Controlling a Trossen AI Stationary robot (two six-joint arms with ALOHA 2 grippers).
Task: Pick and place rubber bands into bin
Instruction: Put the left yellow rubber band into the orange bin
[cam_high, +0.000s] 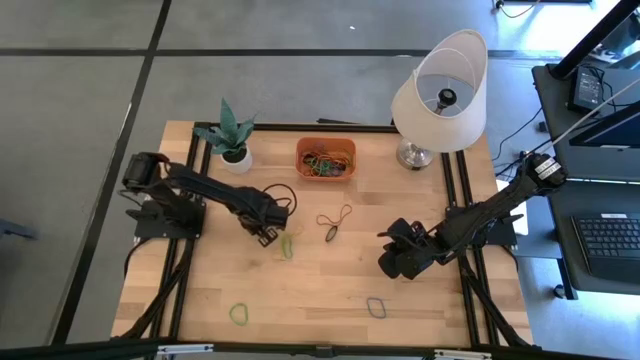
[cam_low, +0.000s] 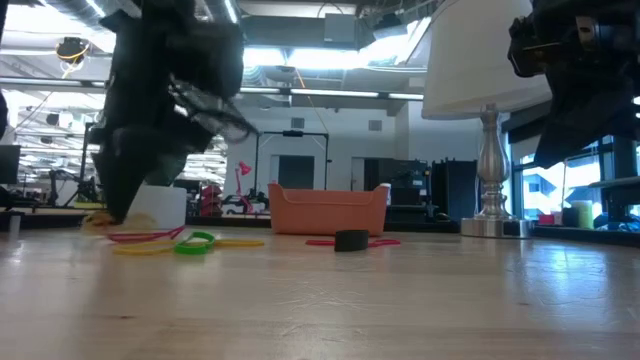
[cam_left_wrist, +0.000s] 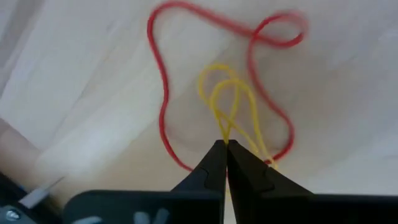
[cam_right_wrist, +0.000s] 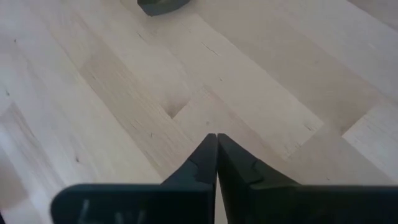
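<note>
My left gripper (cam_high: 272, 235) (cam_left_wrist: 225, 144) is shut on a yellow rubber band (cam_left_wrist: 229, 106) (cam_high: 287, 244), left of the table's middle. A red band (cam_left_wrist: 163, 93) lies looped around the yellow one on the wood. In the low view the left arm comes down at the left, above red, yellow and green bands (cam_low: 170, 240). The orange bin (cam_high: 325, 158) (cam_low: 328, 210) sits at the far edge with several bands inside. My right gripper (cam_high: 388, 266) (cam_right_wrist: 216, 135) is shut and hovers over bare wood on the right side. My left gripper pinches the yellow band between its two fingertips at the near end of the band's loops (cam_left_wrist: 224, 134), coming from above and slanting down. The loops spread out ahead of the fingers over the wood. I cannot tell whether the band is off the table.
Loose bands lie on the table: an orange one (cam_high: 335, 217), a dark one (cam_high: 330, 233) (cam_low: 351, 240), a green one (cam_high: 239, 314) and a grey-blue one (cam_high: 376, 307). A potted plant (cam_high: 232, 135) and a lamp (cam_high: 440, 95) stand on either side of the bin.
</note>
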